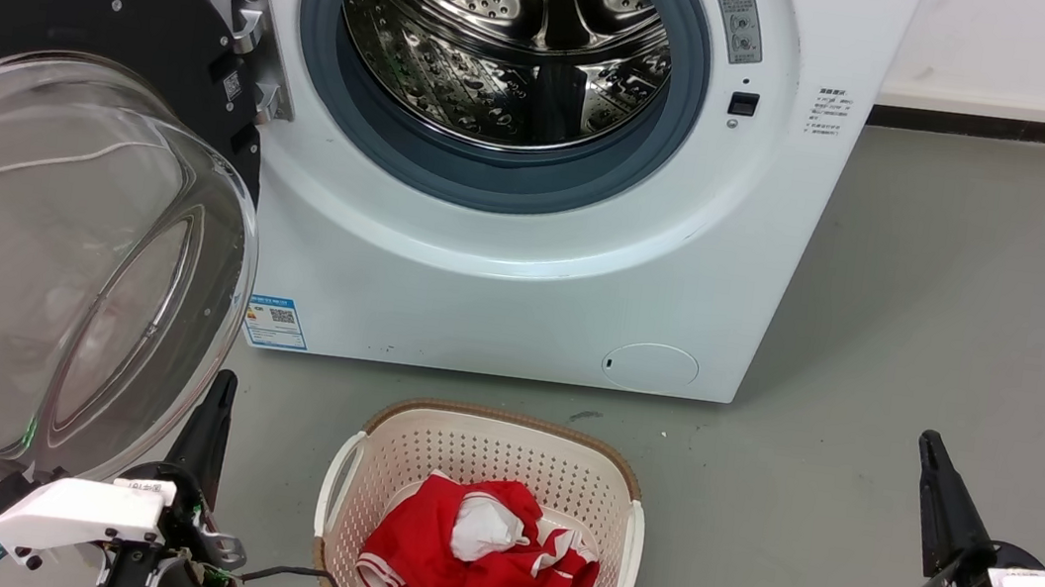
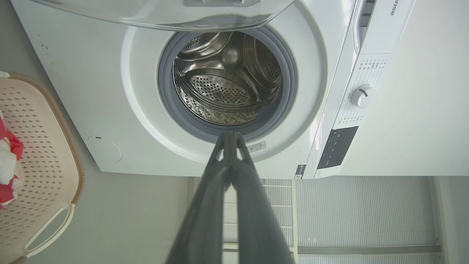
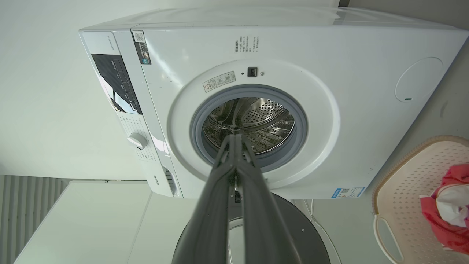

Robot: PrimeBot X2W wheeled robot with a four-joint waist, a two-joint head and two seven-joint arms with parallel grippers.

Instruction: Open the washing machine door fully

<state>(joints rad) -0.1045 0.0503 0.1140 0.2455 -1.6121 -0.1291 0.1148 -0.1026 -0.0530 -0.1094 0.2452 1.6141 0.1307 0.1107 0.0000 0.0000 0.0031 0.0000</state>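
Observation:
The washing machine (image 1: 526, 264) is a white front-loader with its steel drum (image 1: 513, 43) and grey gasket exposed. The washing machine door (image 1: 45, 205), black with a bulging clear glass bowl, stands swung wide out to the left on its metal hinge (image 1: 253, 51). My left gripper (image 1: 217, 386) is shut and empty, just right of the bowl's lower edge near the floor. My right gripper (image 1: 931, 445) is shut and empty, low on the right and well clear of the machine. In both wrist views the shut fingers point at the drum (image 2: 227, 91) (image 3: 253, 123).
A cream laundry basket (image 1: 383, 456) with red and white clothes stands on the grey floor before the machine, between my grippers. A round filter cap (image 1: 651, 367) and a blue label sticker (image 1: 277, 321) mark the machine's lower front. Grey floor stretches to the right.

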